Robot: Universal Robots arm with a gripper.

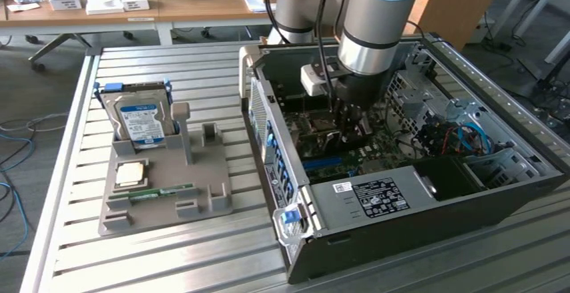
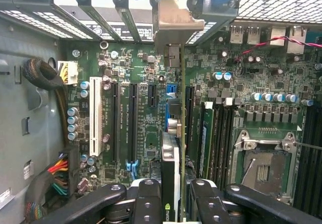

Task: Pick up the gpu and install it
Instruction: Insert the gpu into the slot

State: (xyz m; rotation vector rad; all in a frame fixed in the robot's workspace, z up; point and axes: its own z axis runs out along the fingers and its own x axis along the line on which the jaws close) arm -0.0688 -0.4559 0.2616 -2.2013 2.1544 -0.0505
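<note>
The gpu [image 2: 171, 156] is seen edge-on in the wrist view, a thin card with a dark face and a pale metal end bracket [image 2: 173, 25] near the case's rear slot openings. My gripper [image 2: 173, 204] is shut on it, one black finger [image 2: 146, 201] on each side. The card stands over the green motherboard [image 2: 146, 133], in line with a blue slot [image 2: 170, 116]; I cannot tell if it touches the slot. In the exterior view my gripper [image 1: 350, 121] reaches down inside the open computer case [image 1: 267, 106].
A grey holder tray [image 1: 205, 203] on the slatted table carries a hard drive [image 1: 143, 121], a memory stick [image 1: 162, 192] and a processor chip [image 1: 132, 173]. Inside the case are a white slot [image 2: 93, 116], black slots [image 2: 132, 123], the processor socket [image 2: 264, 166] and cable bundles [image 2: 48, 80].
</note>
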